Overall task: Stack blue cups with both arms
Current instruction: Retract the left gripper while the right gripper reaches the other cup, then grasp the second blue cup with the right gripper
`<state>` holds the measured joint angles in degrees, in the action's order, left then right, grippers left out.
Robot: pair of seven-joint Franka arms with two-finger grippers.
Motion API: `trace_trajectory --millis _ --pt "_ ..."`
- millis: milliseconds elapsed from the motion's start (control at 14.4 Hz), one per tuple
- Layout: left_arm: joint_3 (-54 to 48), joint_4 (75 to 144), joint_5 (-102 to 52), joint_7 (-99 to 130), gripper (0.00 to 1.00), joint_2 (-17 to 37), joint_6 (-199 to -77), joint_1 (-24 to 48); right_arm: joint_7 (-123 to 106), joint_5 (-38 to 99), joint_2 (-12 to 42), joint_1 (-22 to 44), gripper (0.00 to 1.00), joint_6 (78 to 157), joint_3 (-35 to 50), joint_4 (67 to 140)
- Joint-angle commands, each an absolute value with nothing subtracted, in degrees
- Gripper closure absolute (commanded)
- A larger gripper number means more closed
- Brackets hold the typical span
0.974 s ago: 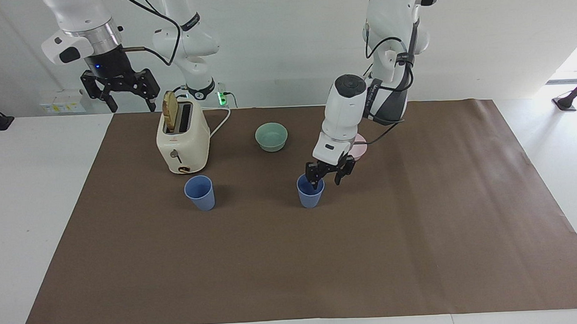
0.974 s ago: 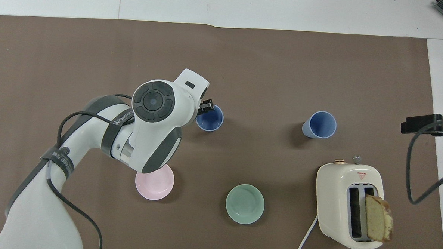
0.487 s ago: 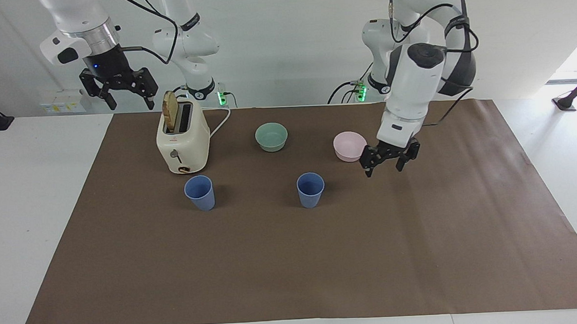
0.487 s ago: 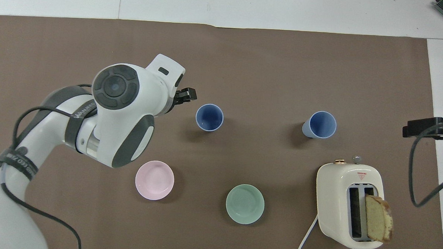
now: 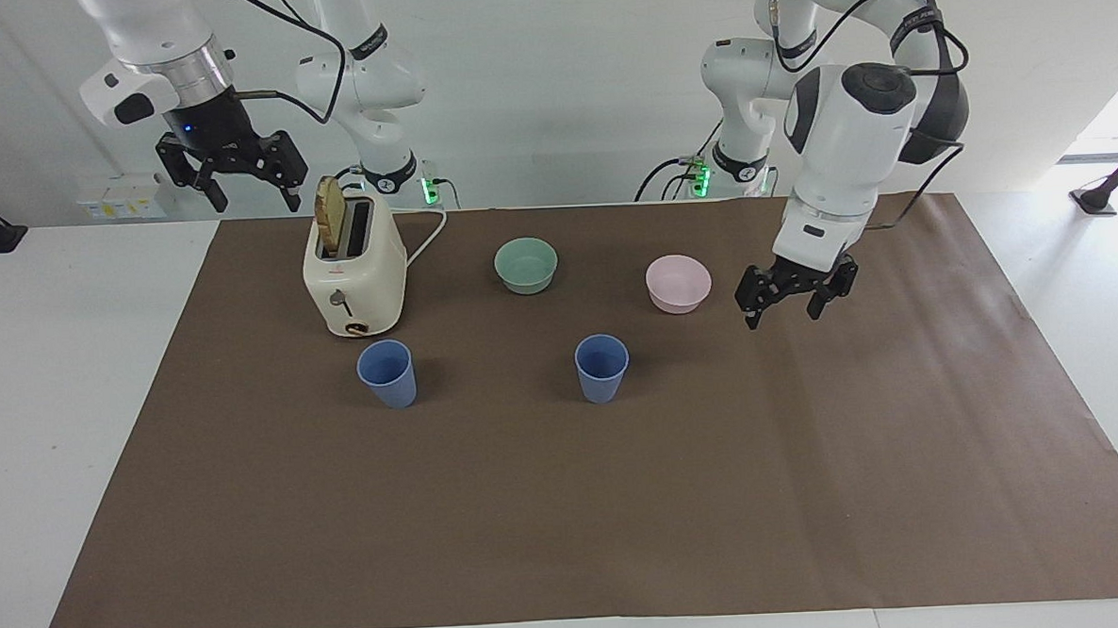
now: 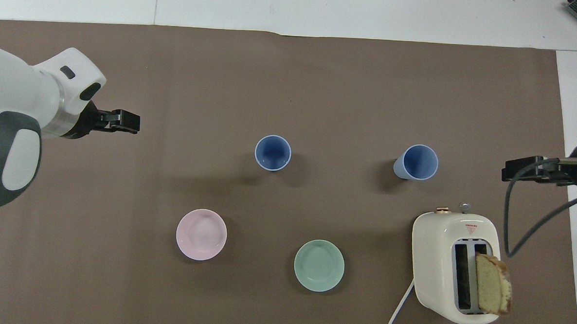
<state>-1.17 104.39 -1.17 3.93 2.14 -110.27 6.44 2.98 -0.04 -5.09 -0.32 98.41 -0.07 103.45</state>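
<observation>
Two blue cups stand upright and apart on the brown mat. One cup (image 5: 602, 368) (image 6: 273, 153) is near the middle. The other cup (image 5: 387, 372) (image 6: 416, 162) stands by the toaster, toward the right arm's end. My left gripper (image 5: 783, 316) (image 6: 128, 122) is open and empty. It hangs high over the mat, toward the left arm's end, well apart from both cups. My right gripper (image 5: 254, 203) (image 6: 512, 170) is open and empty. It waits high over the table's edge beside the toaster.
A cream toaster (image 5: 354, 271) (image 6: 454, 266) with a bread slice sticking up stands nearer to the robots than the second cup. A mint-green bowl (image 5: 526, 264) (image 6: 319, 265) and a pink bowl (image 5: 678, 283) (image 6: 201, 234) sit nearer to the robots than the middle cup.
My left gripper has come away from the middle cup's rim and swung toward the left arm's end of the table. The cup stays standing. The right arm has barely moved.
</observation>
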Motion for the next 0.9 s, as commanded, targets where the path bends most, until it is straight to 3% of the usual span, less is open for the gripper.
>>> trace_trajectory --millis 0,278,835 --pt "-1.67 104.43 -1.41 -2.10 0.00 0.00 -106.19 4.57 2.46 0.53 -1.78 -0.27 0.00 103.61 0.09 106.35" --pt "-1.85 97.92 2.46 -2.46 0.00 -0.08 -97.67 5.27 2.37 0.53 5.35 -0.26 0.00 110.55 0.44 107.22" --pt "-0.97 91.59 0.27 -2.46 0.00 -3.69 -88.08 4.31 2.37 0.53 10.72 2.64 0.00 118.38 0.53 110.82"
